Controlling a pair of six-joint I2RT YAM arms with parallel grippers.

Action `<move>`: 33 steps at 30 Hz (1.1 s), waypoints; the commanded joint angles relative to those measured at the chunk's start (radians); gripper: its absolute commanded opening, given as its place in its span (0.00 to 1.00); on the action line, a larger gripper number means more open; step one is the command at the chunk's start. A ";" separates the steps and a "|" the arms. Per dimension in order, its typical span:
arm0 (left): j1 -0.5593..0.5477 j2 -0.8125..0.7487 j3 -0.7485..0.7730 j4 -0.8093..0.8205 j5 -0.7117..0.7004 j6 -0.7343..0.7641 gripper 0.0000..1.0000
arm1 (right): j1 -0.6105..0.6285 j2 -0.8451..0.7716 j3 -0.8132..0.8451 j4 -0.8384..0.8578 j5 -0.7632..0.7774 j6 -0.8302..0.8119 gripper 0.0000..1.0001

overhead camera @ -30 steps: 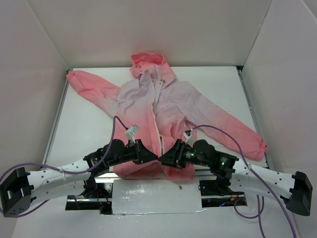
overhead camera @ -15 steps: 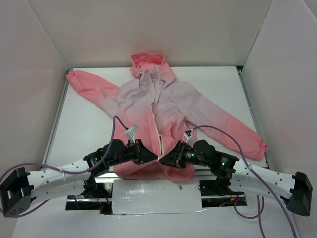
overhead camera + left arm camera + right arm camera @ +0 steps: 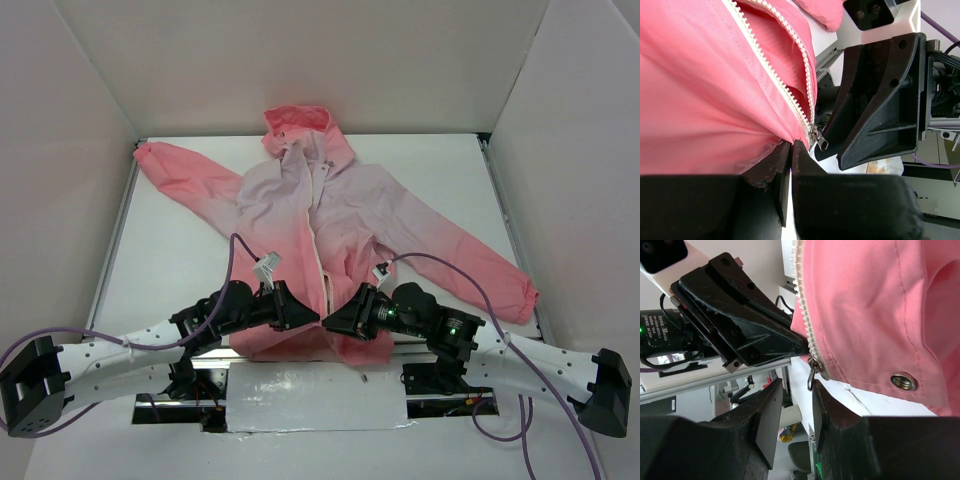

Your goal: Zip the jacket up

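Here the left gripper (image 3: 791,146) is pinched tight on the jacket (image 3: 700,90) hem at six o'clock; the right gripper (image 3: 797,386) stands slightly apart around the dangling zipper pull (image 3: 811,380), unclamped.

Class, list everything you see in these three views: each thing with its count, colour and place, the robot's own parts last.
jacket: one, coral pink fading to pale lilac, spread on the table
zipper: one, white, down the jacket's front, teeth apart above the hem
zipper pull: one, metal, at the hem
eyelet: one, metal, near the hem corner
table: one, white
cables: purple, looping off the arms
arms: two, white and black, near edge
left gripper: black, shut on the jacket hem
right gripper: black, open, at the zipper pull
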 commanded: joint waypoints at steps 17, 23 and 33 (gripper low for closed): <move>-0.005 0.007 0.022 0.083 0.031 -0.018 0.00 | 0.005 0.010 -0.026 0.050 0.038 -0.010 0.25; -0.005 -0.001 0.020 0.074 0.027 -0.015 0.00 | 0.005 -0.016 -0.018 0.022 0.045 -0.002 0.22; -0.005 0.003 0.011 0.089 0.031 -0.019 0.00 | 0.005 -0.032 -0.032 0.011 0.059 0.007 0.19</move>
